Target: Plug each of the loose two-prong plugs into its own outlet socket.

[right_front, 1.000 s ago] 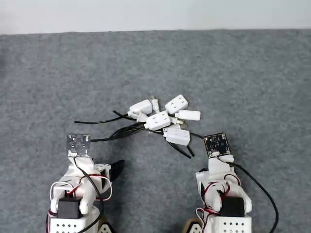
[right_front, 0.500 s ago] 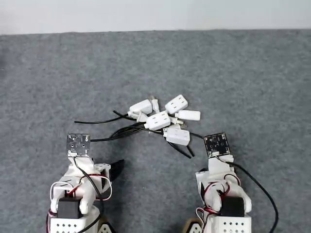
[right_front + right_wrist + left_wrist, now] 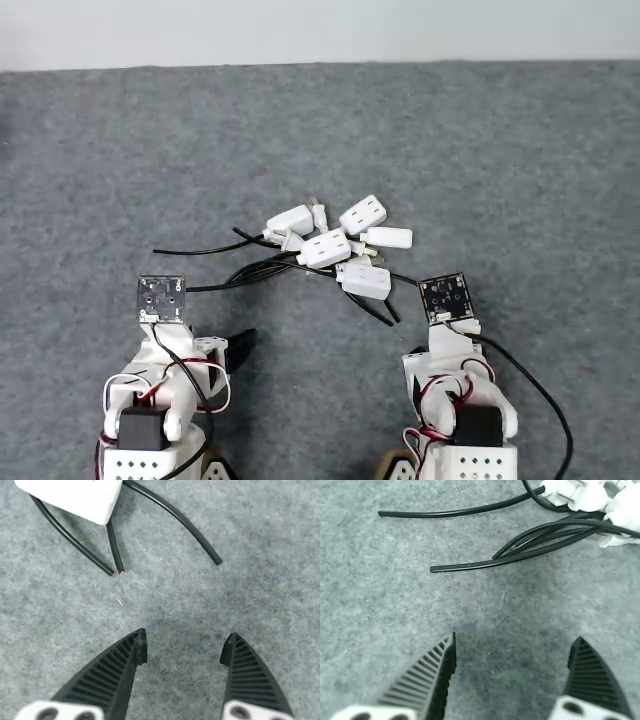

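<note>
A cluster of white plugs and outlet sockets (image 3: 335, 240) with short black cords (image 3: 250, 270) lies in the middle of the grey mat. One white socket block (image 3: 75, 495) sits just beyond my right gripper (image 3: 185, 647), which is open over bare mat. My left gripper (image 3: 515, 652) is open too, hovering over the mat short of two loose cord ends (image 3: 470, 565); white plug bodies (image 3: 590, 497) lie farther off. In the high view both arms stand at the near edge, the left arm (image 3: 160, 380) and the right arm (image 3: 455, 390), both short of the cluster.
Grey carpet-like mat (image 3: 500, 160) covers the table up to a pale wall at the back. A black cable (image 3: 535, 390) runs from the right arm along the mat. Open mat lies on both sides of the cluster.
</note>
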Controlling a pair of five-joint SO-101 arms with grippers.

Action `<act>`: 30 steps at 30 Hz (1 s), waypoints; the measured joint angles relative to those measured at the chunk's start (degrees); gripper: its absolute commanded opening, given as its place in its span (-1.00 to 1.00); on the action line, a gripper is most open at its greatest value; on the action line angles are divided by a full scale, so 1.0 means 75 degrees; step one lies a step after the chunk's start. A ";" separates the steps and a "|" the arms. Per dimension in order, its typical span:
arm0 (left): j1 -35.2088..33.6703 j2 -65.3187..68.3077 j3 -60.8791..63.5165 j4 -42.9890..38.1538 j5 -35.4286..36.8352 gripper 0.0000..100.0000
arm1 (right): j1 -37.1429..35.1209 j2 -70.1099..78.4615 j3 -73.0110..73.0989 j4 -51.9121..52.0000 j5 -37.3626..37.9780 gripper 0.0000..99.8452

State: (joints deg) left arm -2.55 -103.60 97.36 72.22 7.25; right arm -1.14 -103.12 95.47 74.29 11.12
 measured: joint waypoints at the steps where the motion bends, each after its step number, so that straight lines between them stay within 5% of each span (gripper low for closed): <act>1: 0.0000 0.0000 0.0000 0.0000 0.0000 -0.32 | 0.0000 0.0000 0.0000 0.0000 0.0000 -0.52; 18: 0.1559 0.0000 0.0000 0.0000 0.0000 -0.32 | 0.0000 0.0000 0.0000 0.0000 0.0000 -0.52; 30: 0.1641 0.0000 0.0000 -0.0141 0.0000 -0.32 | 0.0000 0.0000 0.0000 0.0000 0.0000 -0.52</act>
State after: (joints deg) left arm 9.76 -103.60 97.36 71.16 7.25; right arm -1.14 -103.12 95.47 74.29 11.12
